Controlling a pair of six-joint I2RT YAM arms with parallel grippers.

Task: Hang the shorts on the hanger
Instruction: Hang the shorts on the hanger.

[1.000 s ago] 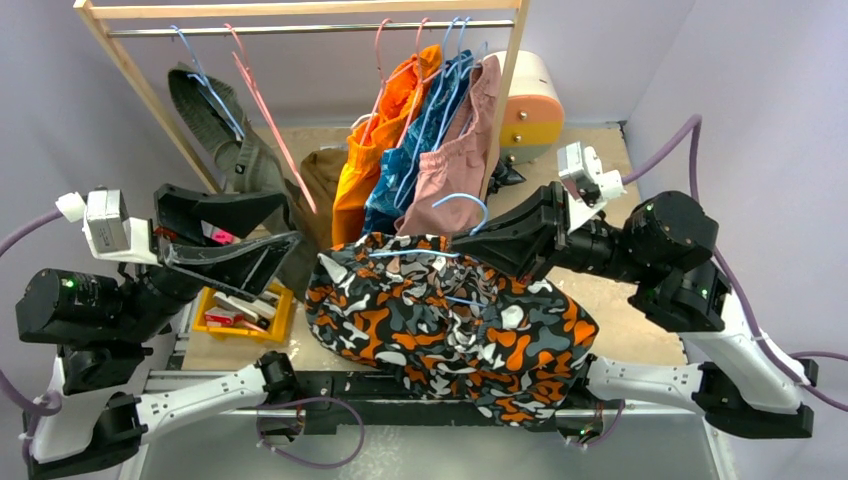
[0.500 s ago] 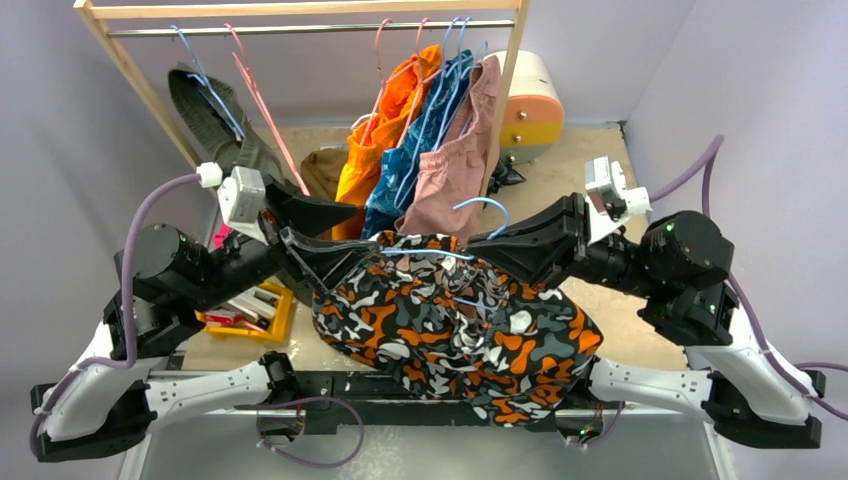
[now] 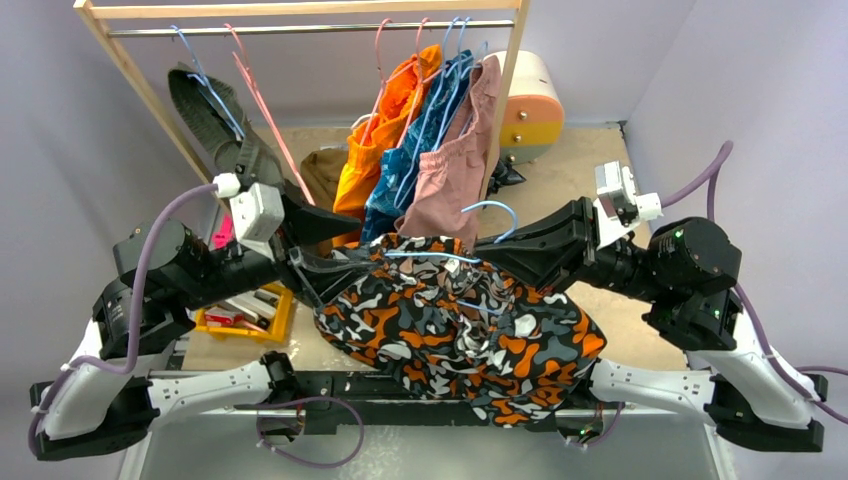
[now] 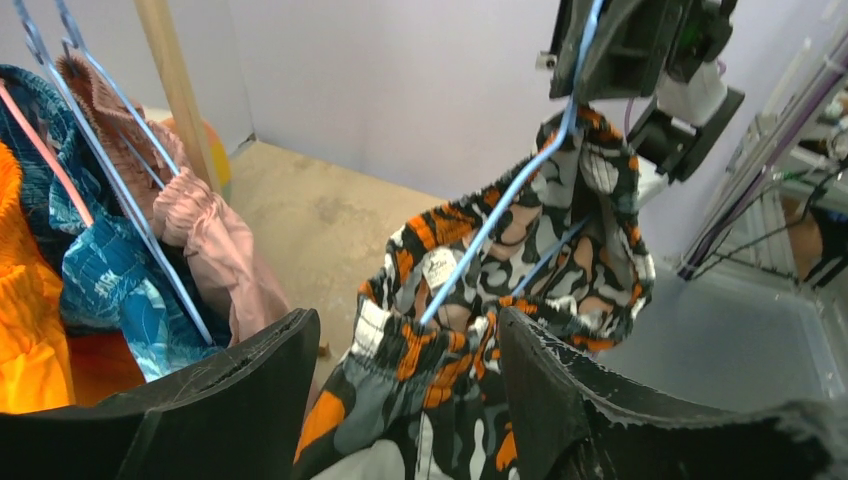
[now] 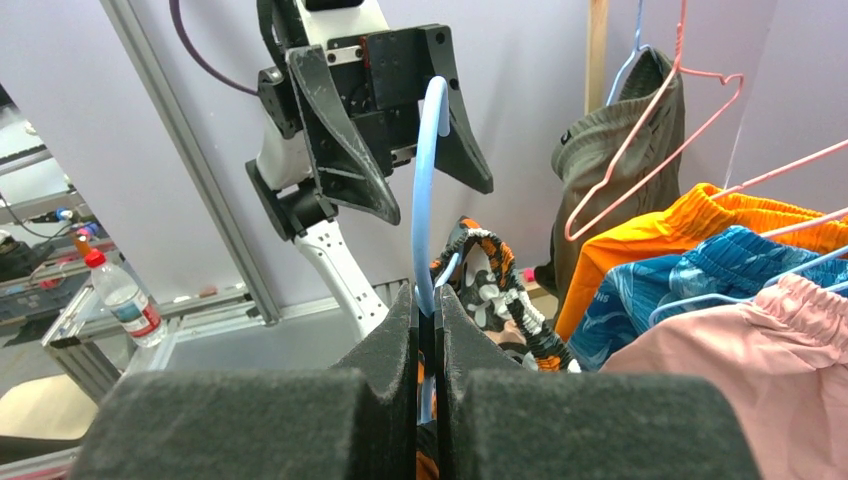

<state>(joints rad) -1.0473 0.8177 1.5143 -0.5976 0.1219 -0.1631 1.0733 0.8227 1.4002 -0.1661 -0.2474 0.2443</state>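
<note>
Found the right gripper (image 5: pixel 428 300) clamped shut on the hanger (image 5: pixel 425 150) below its hook. Noted the shorts (image 3: pixel 450 320) hanging from that hanger between the grippers. Observed the left gripper (image 4: pixel 405 335) open, jaws astride the waistband.

The shorts (image 3: pixel 450 320) are soft, matt printed cloth, crumpled. The hanger (image 5: pixel 423 200) is thin, smooth, faintly glossy wire. The right tool (image 5: pixel 428 300) has grainy matt black pads (image 5: pixel 250 420); the left tool (image 4: pixel 405 335) has rough-edged black plastic fingers (image 4: pixel 200 410). The rack (image 3: pixel 300 8) is pale bare wood.
</note>
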